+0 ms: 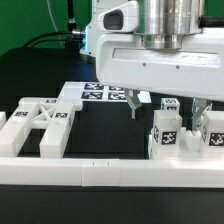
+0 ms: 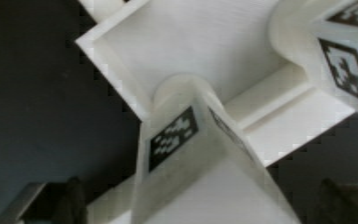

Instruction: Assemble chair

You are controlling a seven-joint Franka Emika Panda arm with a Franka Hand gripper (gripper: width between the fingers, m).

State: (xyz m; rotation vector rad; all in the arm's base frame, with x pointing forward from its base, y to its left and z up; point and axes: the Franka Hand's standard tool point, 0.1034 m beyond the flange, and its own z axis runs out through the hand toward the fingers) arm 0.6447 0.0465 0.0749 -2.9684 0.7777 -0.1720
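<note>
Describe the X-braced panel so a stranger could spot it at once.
Follow the long white rail nearest the camera to the exterior view's left. The X-braced panel lies flat just behind it. It alone has crossed bars with open gaps; the posts at the exterior view's right are solid upright blocks.

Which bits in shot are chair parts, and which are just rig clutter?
Chair parts:
X-braced panel
square post
second post

Not part of the chair:
marker board
border rail
</note>
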